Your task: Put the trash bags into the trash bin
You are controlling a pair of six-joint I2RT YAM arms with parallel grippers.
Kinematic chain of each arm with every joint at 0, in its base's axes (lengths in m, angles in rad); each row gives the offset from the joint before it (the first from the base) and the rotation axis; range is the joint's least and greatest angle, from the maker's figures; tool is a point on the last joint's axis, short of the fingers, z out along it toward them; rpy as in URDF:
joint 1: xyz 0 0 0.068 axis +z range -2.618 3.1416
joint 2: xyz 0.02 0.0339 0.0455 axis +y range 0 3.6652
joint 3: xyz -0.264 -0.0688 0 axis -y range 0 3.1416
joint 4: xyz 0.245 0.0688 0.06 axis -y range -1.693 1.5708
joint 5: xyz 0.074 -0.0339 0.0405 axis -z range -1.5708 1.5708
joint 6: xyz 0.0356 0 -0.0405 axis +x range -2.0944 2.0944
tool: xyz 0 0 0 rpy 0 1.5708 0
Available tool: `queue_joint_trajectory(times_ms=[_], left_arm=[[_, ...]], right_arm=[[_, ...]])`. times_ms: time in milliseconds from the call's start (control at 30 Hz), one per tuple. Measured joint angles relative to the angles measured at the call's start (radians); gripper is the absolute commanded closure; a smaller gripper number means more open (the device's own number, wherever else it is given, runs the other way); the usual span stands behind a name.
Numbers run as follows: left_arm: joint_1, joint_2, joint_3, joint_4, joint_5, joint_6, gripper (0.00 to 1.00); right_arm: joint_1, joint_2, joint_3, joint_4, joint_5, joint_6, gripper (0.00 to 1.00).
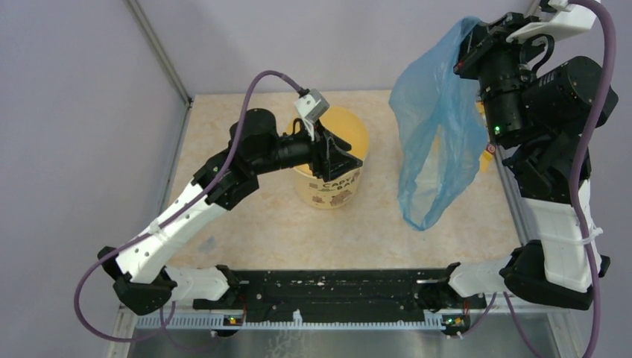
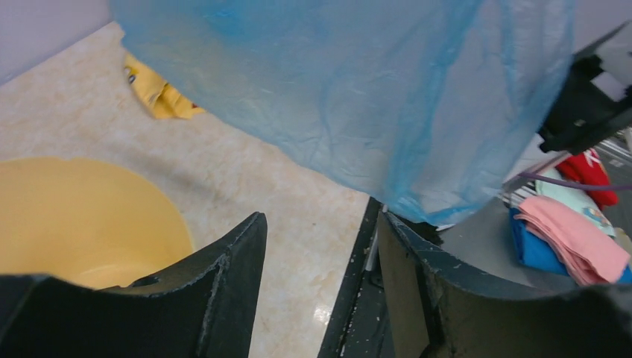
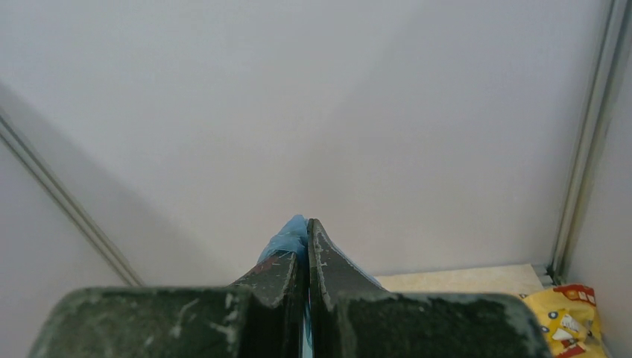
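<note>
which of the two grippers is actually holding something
The right gripper: its fingers are shut on the blue trash bag, which hangs in the air. The left gripper is open and empty, at the trash bin.

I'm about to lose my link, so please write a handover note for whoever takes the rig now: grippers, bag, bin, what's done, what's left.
Right gripper: shut on the top of the blue trash bag, held high at the right side.
Left gripper: open, holding nothing, at the rim of the trash bin.
Bag: hangs loose to the right of the bin, not over its mouth.
Bin: upright, mid-table, none of the bag in it.
Done: bag is picked up.
Left: bring it over the bin's mouth, lower it in, release.
A yellow-and-red wrapper lies at the far right; it is not part of the job.
</note>
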Motion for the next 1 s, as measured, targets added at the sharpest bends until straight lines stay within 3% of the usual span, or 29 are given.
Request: queue_joint_trajectory(times_ms=[133,333,633,800,1000], left_arm=[[-0.011,-0.038,-0.053,0.089,0.092,-0.023,0.28],[-0.083,0.014,-0.076,0.117,0.117,-0.025,0.23],[-0.143,0.087,-0.075,0.156,0.077,-0.023,0.23],[-0.146,0.098,-0.065,0.169,0.002,-0.038,0.37],[-0.146,0.103,-0.027,0.150,-0.172,-0.046,0.84]], right_arm=[[0.000,0.016,0.000,0.052,-0.041,-0.015,1.00],[0.000,0.053,0.032,0.097,-0.103,-0.019,1.00],[0.003,0.097,0.085,0.113,-0.171,-0.016,1.00],[0.013,0.123,0.098,0.132,-0.191,-0.017,1.00],[0.040,0.171,0.112,0.166,-0.206,-0.032,1.00]])
